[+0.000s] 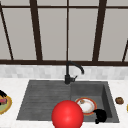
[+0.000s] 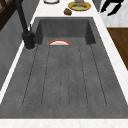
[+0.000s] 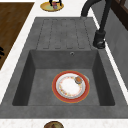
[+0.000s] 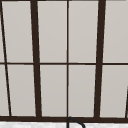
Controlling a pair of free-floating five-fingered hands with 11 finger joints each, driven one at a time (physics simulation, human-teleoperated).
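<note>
Your right hand (image 1: 100, 116) hovers at the lower right of the front view beside the red-rimmed plate (image 1: 86, 105); its fingers' state can't be told.

The sink (image 1: 45, 100) sits in the counter (image 1: 15, 85) below the window (image 1: 67, 32); its draining board lies left, its basin right; the faucet (image 1: 68, 75) stands at the back rim, between the two; a plate (image 3: 70, 86) lies in the basin, with a small bit of food (image 3: 78, 79) on it (towards the faucet side); the right hand (image 1: 100, 115) is by the basin's front right corner; another plate (image 1: 5, 104) lies on the counter left of the sink, the left hand (image 1: 2, 94) at it; a round ball (image 1: 67, 114) is before the sink's front edge; a small lump (image 1: 119, 100) lies right of the sink.
</note>
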